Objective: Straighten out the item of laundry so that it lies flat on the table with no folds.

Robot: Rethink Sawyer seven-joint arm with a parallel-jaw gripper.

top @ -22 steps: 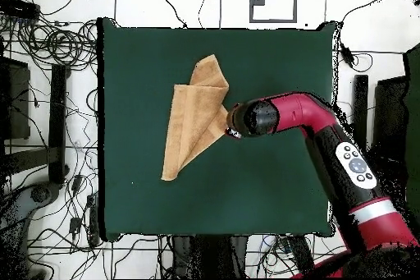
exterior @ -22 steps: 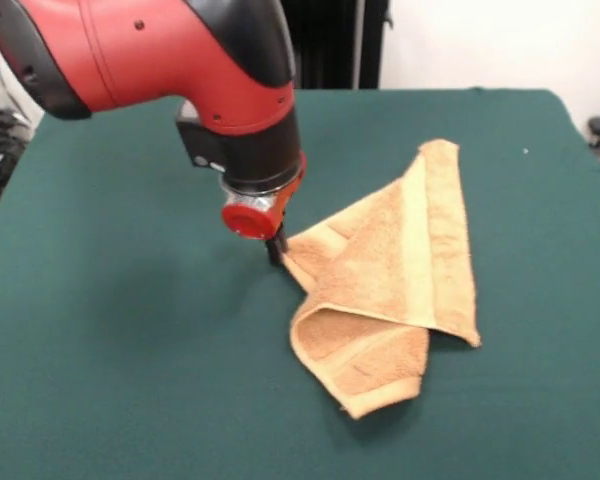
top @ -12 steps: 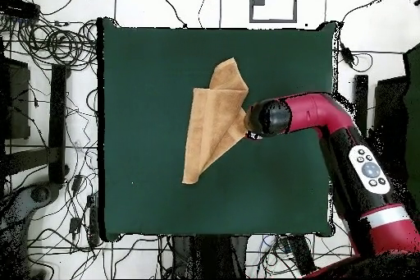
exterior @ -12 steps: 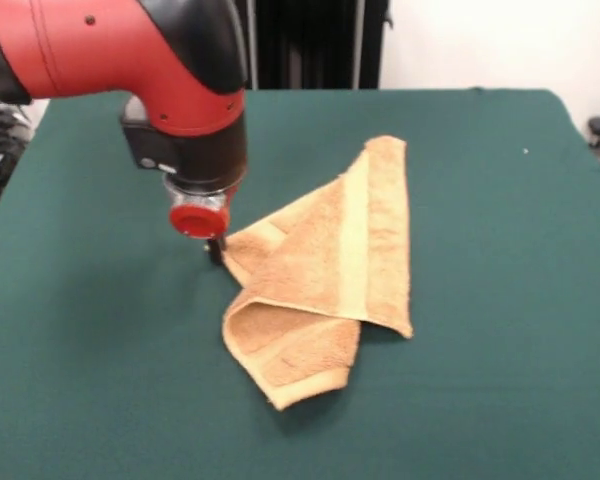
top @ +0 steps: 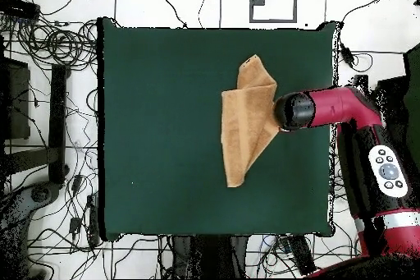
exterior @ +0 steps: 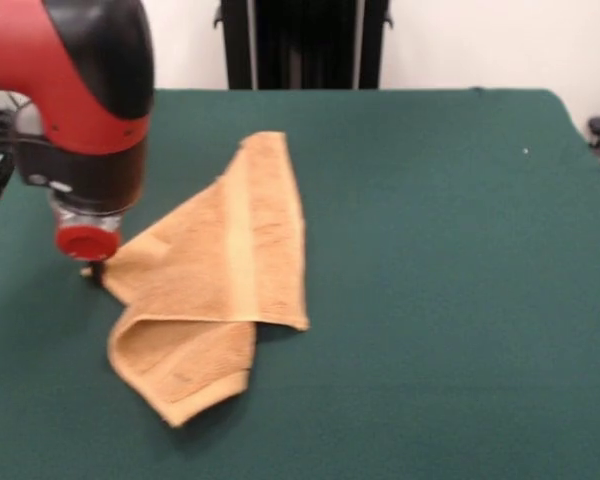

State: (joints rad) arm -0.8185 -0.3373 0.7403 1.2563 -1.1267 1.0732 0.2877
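We hold one corner of the folded tan-orange terry towel (exterior: 215, 275) in our gripper (exterior: 93, 274), low over the dark green counter (exterior: 450, 280). We judge a slow, low pull would best open the fold.

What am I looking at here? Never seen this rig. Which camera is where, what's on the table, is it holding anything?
It is a single red and black robot arm working at a table covered in dark green cloth. One picture comes from a camera across the table, facing the robot; the other looks straight down from above, with the robot's base at the lower right. On the table lies one tan-orange towel, folded over itself rather than flat. The gripper sits at the towel's corner near the table's edge. It seems to be pinching that corner, though its tips are mostly hidden under the arm.
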